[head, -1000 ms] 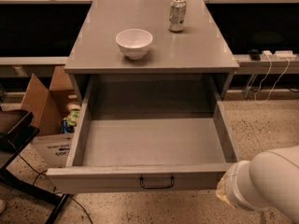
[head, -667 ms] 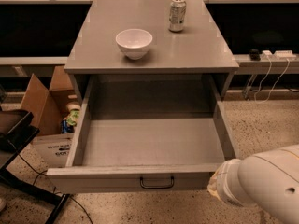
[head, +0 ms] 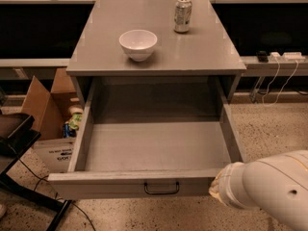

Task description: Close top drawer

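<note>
No text can be read; the cardboard box (head: 54,159) bears illegible print.

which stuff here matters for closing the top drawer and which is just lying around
For the job: top drawer, pulled open; its handle; gripper by the drawer front's right end.
Lying about: white bowl, can, cardboard box, cables.

Bowl (head: 138,43) left of can (head: 182,15) on cabinet (head: 202,57); gripper (head: 216,189) at front-right corner of top drawer (head: 120,186).
</note>
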Controlling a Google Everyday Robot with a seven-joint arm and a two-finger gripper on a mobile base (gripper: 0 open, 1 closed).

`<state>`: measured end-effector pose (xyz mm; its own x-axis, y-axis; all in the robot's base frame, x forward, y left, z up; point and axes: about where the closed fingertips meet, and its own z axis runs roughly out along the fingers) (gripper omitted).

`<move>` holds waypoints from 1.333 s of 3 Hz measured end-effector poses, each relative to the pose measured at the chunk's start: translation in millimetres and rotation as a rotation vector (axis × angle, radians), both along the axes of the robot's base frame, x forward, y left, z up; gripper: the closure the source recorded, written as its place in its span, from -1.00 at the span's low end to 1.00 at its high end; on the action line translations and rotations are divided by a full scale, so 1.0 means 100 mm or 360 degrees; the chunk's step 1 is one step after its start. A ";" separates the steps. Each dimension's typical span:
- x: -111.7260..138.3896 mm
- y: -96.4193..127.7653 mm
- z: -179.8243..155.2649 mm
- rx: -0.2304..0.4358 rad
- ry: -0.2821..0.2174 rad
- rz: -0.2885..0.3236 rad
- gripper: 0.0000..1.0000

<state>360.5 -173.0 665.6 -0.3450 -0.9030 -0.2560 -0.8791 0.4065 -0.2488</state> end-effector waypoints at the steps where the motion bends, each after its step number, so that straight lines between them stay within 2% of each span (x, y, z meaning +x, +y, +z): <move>1: 0.14 0.11 -0.07 0.0042 -0.0045 0.0018 1.00; 2: 0.56 0.34 -0.12 0.0121 -0.0188 0.0088 1.00; 3: 0.61 0.37 -0.11 0.0122 -0.0211 0.0097 1.00; 4: 0.97 0.50 0.01 0.0133 -0.0363 0.0157 1.00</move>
<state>457.4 -122.6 666.7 -0.1813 -0.9017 -0.3924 -0.8405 0.3493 -0.4142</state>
